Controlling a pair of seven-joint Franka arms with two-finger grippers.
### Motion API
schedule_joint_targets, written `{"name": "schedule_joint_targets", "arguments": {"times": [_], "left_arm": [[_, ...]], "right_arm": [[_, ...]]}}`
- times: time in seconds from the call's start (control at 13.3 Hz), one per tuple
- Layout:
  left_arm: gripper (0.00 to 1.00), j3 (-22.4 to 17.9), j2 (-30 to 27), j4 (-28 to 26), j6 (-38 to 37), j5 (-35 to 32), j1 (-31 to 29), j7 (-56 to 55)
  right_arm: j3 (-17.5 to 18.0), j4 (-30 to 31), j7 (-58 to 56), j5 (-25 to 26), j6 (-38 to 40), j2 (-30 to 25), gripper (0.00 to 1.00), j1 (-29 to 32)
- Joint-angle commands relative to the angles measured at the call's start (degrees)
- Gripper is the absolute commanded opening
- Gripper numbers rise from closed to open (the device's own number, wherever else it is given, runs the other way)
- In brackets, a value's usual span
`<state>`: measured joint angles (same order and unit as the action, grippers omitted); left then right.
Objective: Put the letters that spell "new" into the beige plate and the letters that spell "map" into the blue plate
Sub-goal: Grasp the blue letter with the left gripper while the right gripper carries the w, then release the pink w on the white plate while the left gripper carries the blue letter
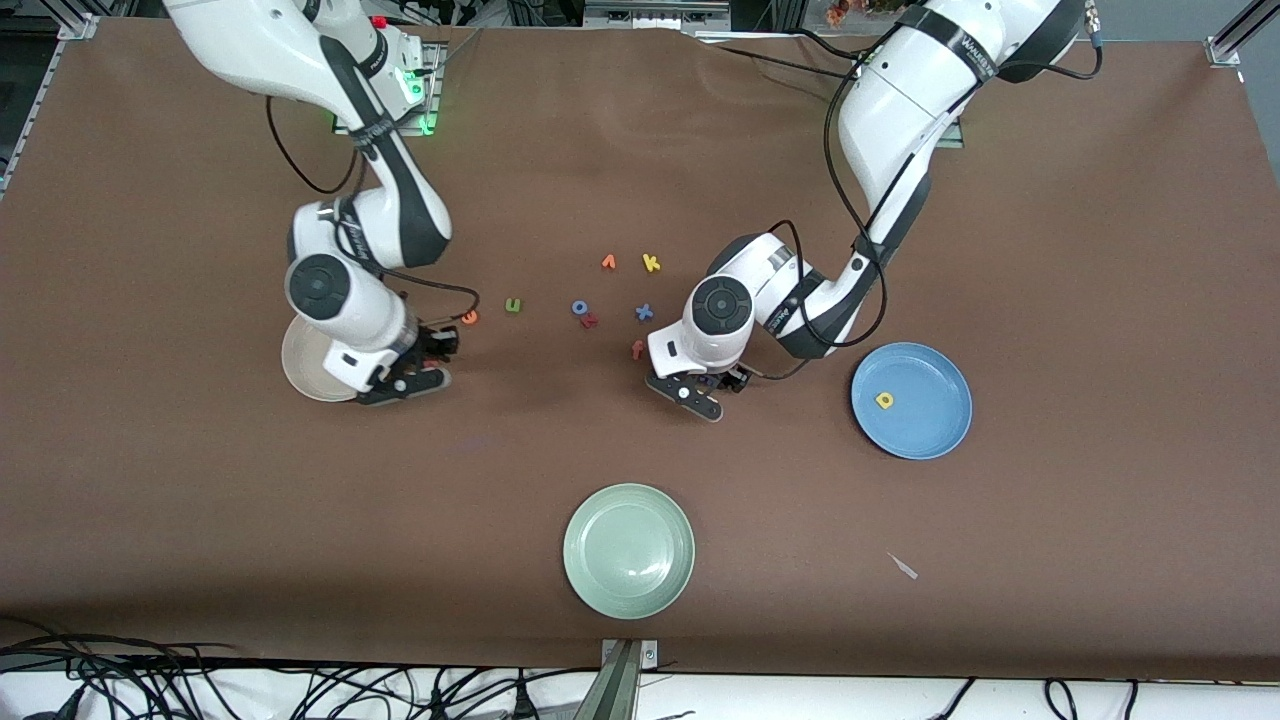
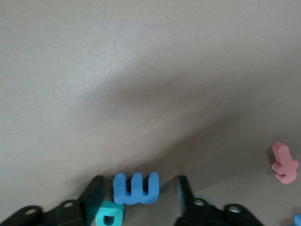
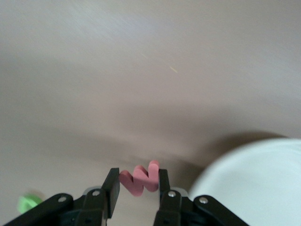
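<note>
Of the six letters wanted, one is in place: the yellow a (image 1: 884, 400) lies in the blue plate (image 1: 940, 432), at mid-height toward the left arm's end of the front view. Nothing can be seen in the exposed part of the beige plate (image 1: 300, 368), which sits at mid-height toward the right arm's end, partly hidden under the right arm.

The right gripper (image 3: 136, 181) hangs over the surface just beside that plate's rim. Its fingers are clamped on the reddish-pink w (image 3: 139, 178), which touches both of them. The left gripper (image 2: 140, 186) is low over the surface near the frame's centre. Its fingers stand partly apart astride the blue m (image 2: 136, 188), with a gap on at least one side, so nothing is gripped yet. The teal-green p (image 2: 110, 216) lies right beside the m, against one finger.

The orange e (image 1: 469, 317) and green n (image 1: 513, 305) lie side by side just above centre, untouched. So w seems close to delivery, m about to be grasped, and p, n and e are left.

By count there are three plates: beige, blue, and a pale green plate (image 1: 628, 590) at lower centre. Twelve letters show: the six wanted, plus six spare ones clustered above centre.
</note>
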<state>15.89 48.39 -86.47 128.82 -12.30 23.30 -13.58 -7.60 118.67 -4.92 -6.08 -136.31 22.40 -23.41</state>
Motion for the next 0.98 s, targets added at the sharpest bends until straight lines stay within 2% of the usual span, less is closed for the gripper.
{"name": "schedule_joint_targets", "arguments": {"times": [0.0,0.23,0.3,0.38,0.45,0.53,0.68,0.9], "left_arm": [[0.12,-0.24,-0.22,0.6,-0.15,-1.32,0.44,-0.48],[0.1,-0.07,-1.45,1.04,-0.68,-0.62,-0.44,-0.48],[0.1,0.02,-2.76,1.3,-1.55,-0.44,-0.79,-0.4],[0.1,0.19,-4.08,1.39,-3.04,-0.35,-1.4,-0.22],[0.1,0.28,-5.66,1.39,-4.53,-0.35,-2.11,0.13],[0.11,0.28,-7.07,1.39,-6.81,-0.35,-2.64,0.22],[0.11,0.2,-9.18,1.3,-12.25,-0.44,-5.35,3.53],[0.16,0.19,-11.21,0.51,-19.73,-0.44,-13.86,18.72]], "right_arm": [[-2.84,9.72,-5.88,-0.16,-3.25,-6.83,0.31,-0.06],[-6.62,11.67,-10.45,-0.25,-4.14,-7.02,0.31,-0.06],[-7.85,11.67,-11.51,-0.25,-4.23,-6.49,0.35,-0.06],[-8.3,11.5,-11.35,-0.51,-4.31,-5.7,0.59,-0.06],[-8.65,11.41,-10.74,-0.86,-4.66,-5.44,0.95,0.11],[-8.66,11.24,-9.95,-1.04,-4.49,-5.43,1.0,0.12],[-8.22,10.97,-4.96,-1.13,-4.14,-5.78,1.0,0.03],[-4.89,10.97,3.92,-1.22,-4.49,-5.96,1.0,-0.06]]}}
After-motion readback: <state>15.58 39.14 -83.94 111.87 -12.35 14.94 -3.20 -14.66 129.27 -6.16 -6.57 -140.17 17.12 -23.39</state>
